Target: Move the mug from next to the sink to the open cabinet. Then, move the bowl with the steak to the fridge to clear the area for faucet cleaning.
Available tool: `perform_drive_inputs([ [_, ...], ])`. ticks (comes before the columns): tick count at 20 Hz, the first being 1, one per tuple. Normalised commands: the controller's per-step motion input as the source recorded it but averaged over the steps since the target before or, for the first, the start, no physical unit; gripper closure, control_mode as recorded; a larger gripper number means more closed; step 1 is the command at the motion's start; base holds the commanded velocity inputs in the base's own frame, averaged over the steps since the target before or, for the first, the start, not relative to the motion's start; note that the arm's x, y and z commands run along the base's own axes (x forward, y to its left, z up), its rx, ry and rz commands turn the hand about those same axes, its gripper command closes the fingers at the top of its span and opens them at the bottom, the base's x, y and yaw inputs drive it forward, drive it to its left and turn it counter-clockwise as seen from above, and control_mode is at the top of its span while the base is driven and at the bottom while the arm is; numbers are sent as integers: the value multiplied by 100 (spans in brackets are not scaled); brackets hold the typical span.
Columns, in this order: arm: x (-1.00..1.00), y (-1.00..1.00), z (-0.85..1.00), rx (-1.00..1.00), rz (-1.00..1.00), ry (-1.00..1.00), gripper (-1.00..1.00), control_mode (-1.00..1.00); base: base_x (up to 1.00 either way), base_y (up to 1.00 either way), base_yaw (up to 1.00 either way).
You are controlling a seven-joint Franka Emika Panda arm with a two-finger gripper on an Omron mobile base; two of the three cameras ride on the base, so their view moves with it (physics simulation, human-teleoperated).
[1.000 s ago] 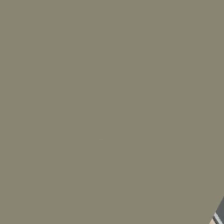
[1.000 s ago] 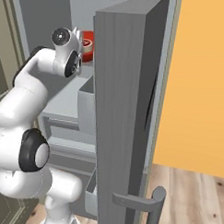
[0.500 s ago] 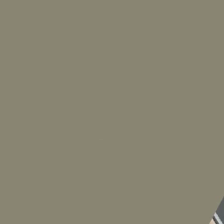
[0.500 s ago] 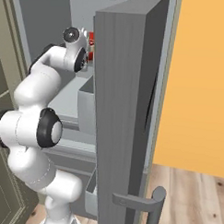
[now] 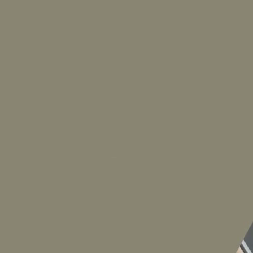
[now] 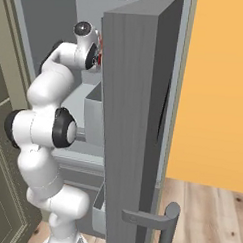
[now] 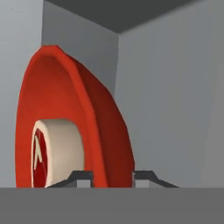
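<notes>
In the hand view the red bowl (image 7: 65,100) stands close up and on edge, because the hand is rolled. The steak (image 7: 57,151), with its white fat rim, lies in the bowl. My gripper (image 7: 112,175) is shut on the bowl's rim, with one fingertip (image 7: 81,176) inside it and the other outside. Grey inner walls of the fridge (image 7: 170,87) surround the bowl. In the right base view my arm reaches into the upper part of the fridge (image 6: 58,20). A sliver of the bowl (image 6: 100,57) shows at the edge of the door, which hides the hand's front.
The open fridge door (image 6: 133,119) stands right of my arm, with a long bar handle (image 6: 164,225) low down. Grey bins (image 6: 93,117) sit inside below the hand. A taupe panelled door (image 6: 4,153) is at the left. A flat taupe surface (image 5: 123,123) faces the left base camera.
My arm has stretched deeper into the fridge. The hand and bowl have gone further in behind the door's edge, so less of the bowl shows. The base has stayed put.
</notes>
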Motion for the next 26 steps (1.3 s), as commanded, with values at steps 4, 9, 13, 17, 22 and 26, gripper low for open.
perform_drive_inputs([
  [4, 5, 3, -1, 0, 0, 0, -100, -100, 0, 0, 0],
  [9, -51, 0, 18, 0, 0, -12, -100, -100, 0, 0, 0],
  [13, -100, -1, 31, 0, 0, -19, -100, -100, 0, 0, 0],
  [17, -100, -19, 0, 1, 0, -9, -100, -100, 0, 0, 0],
  [22, -100, -21, -39, -1, 1, -3, -100, -100, 0, 0, 0],
  [26, -100, -12, -93, -4, 4, 10, -100, -100, 0, 0, 0],
])
